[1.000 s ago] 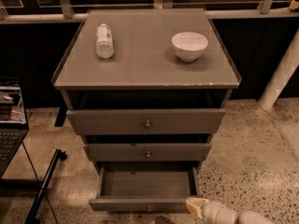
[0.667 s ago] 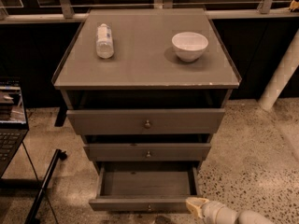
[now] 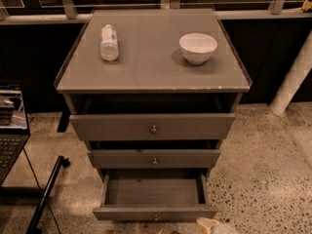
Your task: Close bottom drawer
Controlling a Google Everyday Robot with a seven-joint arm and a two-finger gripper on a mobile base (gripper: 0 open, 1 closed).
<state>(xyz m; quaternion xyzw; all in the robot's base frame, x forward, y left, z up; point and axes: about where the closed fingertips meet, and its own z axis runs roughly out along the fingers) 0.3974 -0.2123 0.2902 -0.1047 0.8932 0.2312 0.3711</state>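
The bottom drawer (image 3: 154,212) of the grey cabinet (image 3: 152,84) is pulled far out, its empty inside showing. Its slim grey front has a small round knob (image 3: 155,217) at centre. The middle drawer (image 3: 154,158) and top drawer (image 3: 152,126) stick out a little. My gripper (image 3: 208,225) shows as a cream-coloured tip at the bottom edge of the camera view, just below and right of the bottom drawer's front right corner. Most of the arm is cut off by the frame.
A clear bottle (image 3: 109,42) lies on the cabinet top at left, and a white bowl (image 3: 198,48) stands at right. A laptop (image 3: 10,126) on a stand is at the left edge. A black tripod leg (image 3: 46,194) crosses the floor. A white post (image 3: 292,79) stands at right.
The gripper and arm have drawn back toward the bottom edge, so less of them shows now. The bottom drawer stays pulled out as before.
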